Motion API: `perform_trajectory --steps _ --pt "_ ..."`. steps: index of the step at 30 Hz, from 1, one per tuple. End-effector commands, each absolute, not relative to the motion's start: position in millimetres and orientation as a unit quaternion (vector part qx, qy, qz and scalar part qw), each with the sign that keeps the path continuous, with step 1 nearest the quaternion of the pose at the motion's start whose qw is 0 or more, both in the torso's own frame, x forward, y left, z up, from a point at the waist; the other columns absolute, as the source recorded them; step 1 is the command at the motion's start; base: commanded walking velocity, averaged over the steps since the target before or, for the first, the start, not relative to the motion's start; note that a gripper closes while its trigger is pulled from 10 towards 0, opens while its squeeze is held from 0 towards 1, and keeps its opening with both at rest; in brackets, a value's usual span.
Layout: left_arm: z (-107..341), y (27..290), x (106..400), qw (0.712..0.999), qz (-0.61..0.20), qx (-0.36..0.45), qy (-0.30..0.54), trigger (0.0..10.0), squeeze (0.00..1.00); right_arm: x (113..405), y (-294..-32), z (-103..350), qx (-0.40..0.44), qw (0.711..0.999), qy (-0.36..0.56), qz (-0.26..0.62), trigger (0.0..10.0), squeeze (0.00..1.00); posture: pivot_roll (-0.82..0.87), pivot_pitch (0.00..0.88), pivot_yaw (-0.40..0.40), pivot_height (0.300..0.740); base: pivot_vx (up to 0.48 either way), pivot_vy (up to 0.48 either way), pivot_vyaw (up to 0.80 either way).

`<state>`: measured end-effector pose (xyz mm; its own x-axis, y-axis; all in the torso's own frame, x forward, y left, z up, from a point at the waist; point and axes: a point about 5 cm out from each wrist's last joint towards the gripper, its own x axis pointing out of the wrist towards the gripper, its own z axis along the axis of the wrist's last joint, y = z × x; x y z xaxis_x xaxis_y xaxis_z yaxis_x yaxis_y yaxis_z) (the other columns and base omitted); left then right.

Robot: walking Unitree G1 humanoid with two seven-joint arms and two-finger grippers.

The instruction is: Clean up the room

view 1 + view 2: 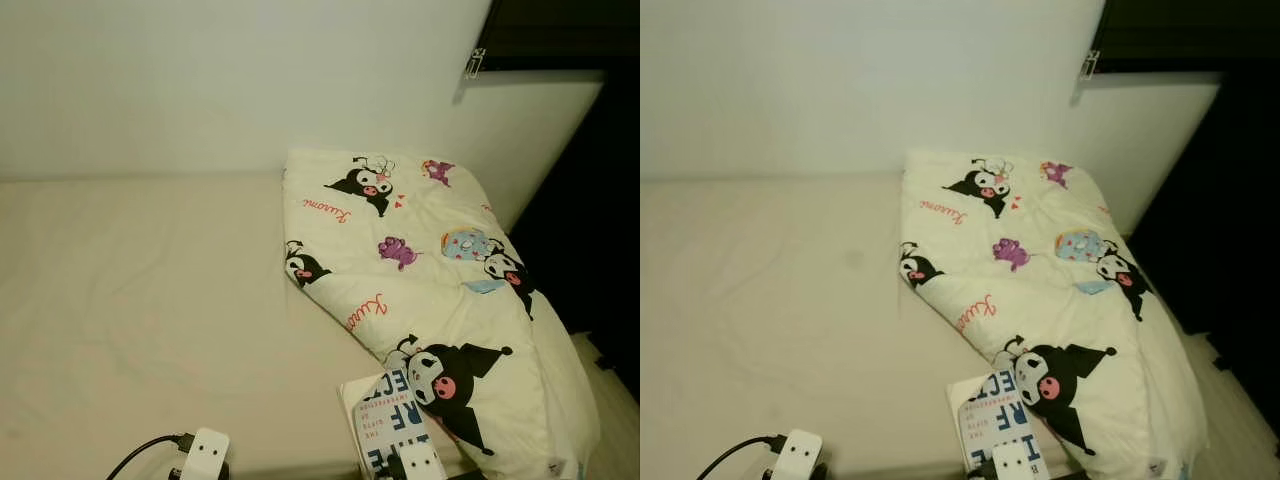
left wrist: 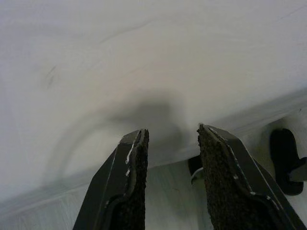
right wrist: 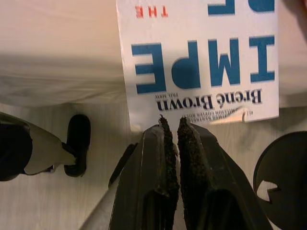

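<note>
- Claw on the right arm point(image 3: 172, 125): its two rough-padded black fingers are pressed nearly together, holding nothing, their tips just over the near edge of the white paperback book with blue block lettering point(image 3: 199, 57). The book lies at the bed's near edge, lower centre of the head views, one corner tucked under the quilt.
- Claw on the left arm point(image 2: 171, 139) hangs spread and holds nothing, over the near edge of the bed at the lower left of the head views.
- Broad cream bed sheet point(image 1: 140, 300), smooth and matte with faint creases, fills the left and centre of the frame; it looks soft and yielding.
- Puffy cream quilt printed with black cartoon characters point(image 1: 420, 270) lies folded at the right of the frame, running from the wall to the bed's near corner. It is padded and limp.
- Step in hand, as I judge it: picking up the book to tidy it away. There is no grip on the book yet, so the next move calls for a hold on its edge, then a slow lift, sliding the corner out from under the quilt without dragging the fabric.
- Book's cover is flat, glossy and stiff, so it could slip from a shallow pinch.
</note>
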<state>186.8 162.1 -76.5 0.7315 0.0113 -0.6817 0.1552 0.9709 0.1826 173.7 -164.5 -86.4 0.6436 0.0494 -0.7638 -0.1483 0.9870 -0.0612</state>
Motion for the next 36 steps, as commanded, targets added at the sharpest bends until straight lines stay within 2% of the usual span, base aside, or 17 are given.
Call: perform_trajectory --steps 1,10,26,36 --pt "-79.8 164.4 180.7 0.919 -0.036 0.113 0.376 10.0 0.00 169.7 -163.3 -88.5 -0.059 0.901 0.426 0.060 10.0 0.00 0.05 0.000 0.056 0.740 0.000 0.000 0.00" --pt "-77.7 165.0 185.7 0.922 -0.024 0.108 0.372 10.0 0.00 185.7 -154.9 -81.8 -0.064 0.906 0.411 0.080 10.0 0.00 0.05 0.000 0.044 0.740 0.000 0.000 0.00" --pt "-79.2 163.4 182.7 0.920 -0.026 0.108 0.376 10.0 0.00 183.5 -162.4 -82.8 -0.076 0.902 0.418 0.077 10.0 0.00 0.05 0.000 0.030 0.740 0.000 0.000 0.00" --pt "-77.7 171.4 184.6 0.921 -0.011 0.108 0.374 10.0 0.00 183.0 -155.2 -83.7 -0.075 0.900 0.421 0.089 10.0 0.00 0.08 0.000 0.020 0.740 0.000 0.000 0.00"
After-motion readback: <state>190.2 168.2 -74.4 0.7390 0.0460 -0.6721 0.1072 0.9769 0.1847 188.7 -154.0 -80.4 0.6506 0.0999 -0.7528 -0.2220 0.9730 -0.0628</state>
